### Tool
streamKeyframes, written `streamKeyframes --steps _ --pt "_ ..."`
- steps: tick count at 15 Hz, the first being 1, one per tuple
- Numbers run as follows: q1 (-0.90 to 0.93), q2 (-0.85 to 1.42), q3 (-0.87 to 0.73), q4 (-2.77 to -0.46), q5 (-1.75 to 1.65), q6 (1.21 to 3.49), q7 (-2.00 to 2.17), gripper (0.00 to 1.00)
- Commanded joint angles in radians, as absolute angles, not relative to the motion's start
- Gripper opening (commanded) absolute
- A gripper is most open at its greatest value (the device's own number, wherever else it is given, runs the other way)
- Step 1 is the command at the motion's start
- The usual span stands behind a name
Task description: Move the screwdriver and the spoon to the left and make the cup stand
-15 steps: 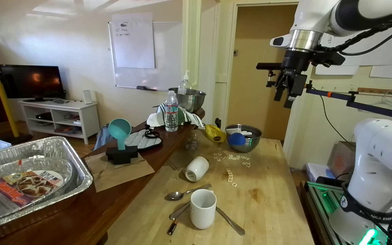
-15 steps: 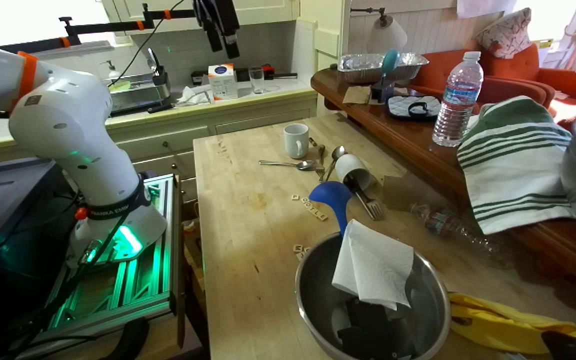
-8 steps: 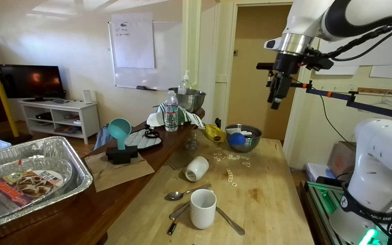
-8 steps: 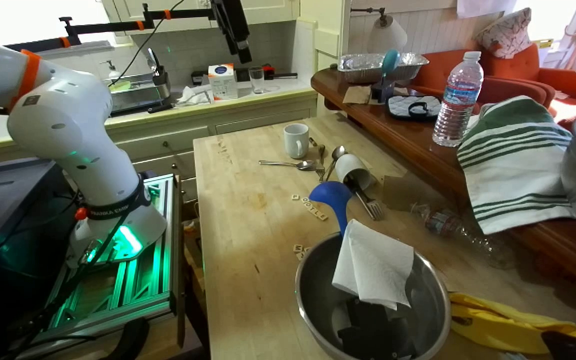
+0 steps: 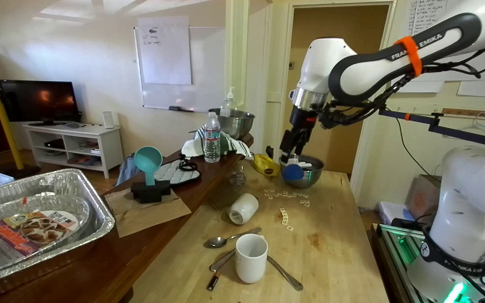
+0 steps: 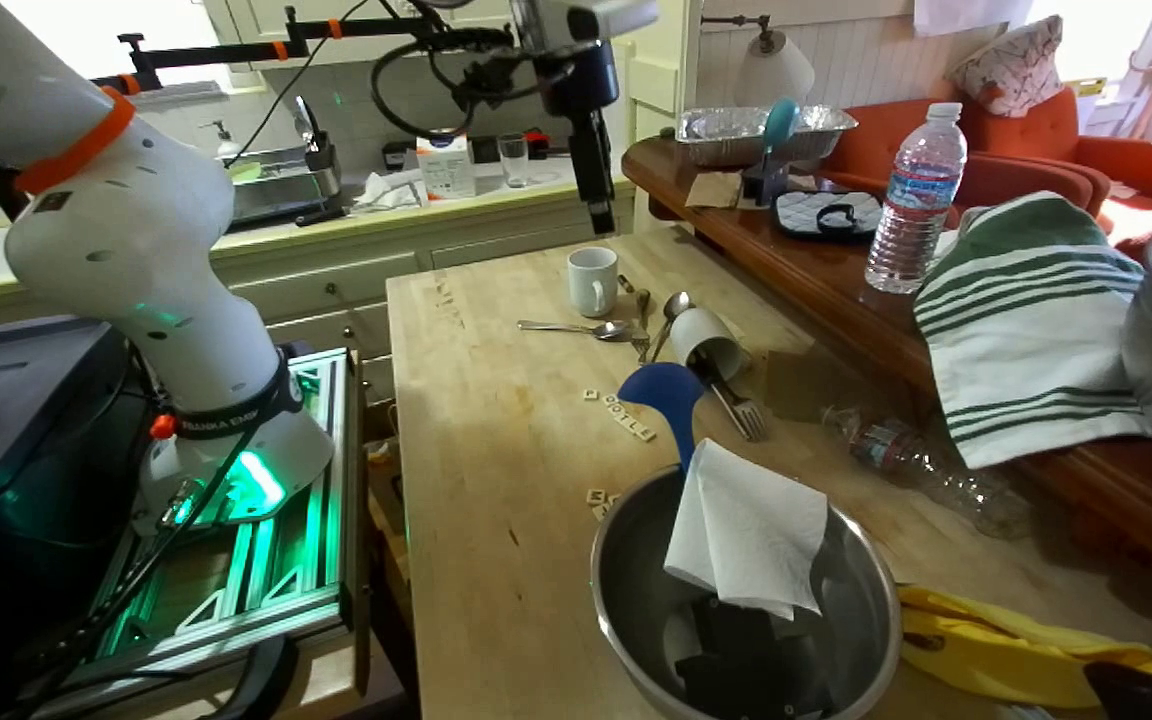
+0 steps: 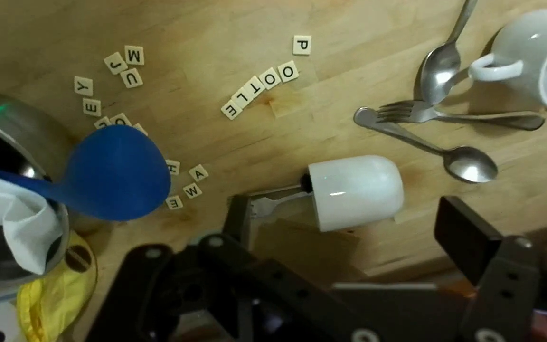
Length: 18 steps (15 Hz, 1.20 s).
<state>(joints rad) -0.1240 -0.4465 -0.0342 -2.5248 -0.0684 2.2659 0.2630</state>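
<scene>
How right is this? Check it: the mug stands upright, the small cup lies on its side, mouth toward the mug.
One mistake: in the wrist view, the small cup lies with its mouth facing away from the mug. The rest is right.

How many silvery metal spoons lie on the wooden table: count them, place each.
2: one metal spoon beside the taller white mug; another metal spoon between the mug and the tipped-over small white cup, which could hide more.
</scene>
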Motion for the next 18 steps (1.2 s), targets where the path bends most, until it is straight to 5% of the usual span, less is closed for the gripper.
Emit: streamKeyframes --steps 1,18 --pt "-0.169 -0.295 -0.004 -2.514 -0.058 2.342 0.436 1.00" --pt "-0.169 -0.139 -0.079 -2.518 0.113 2.474 0.543 1.00"
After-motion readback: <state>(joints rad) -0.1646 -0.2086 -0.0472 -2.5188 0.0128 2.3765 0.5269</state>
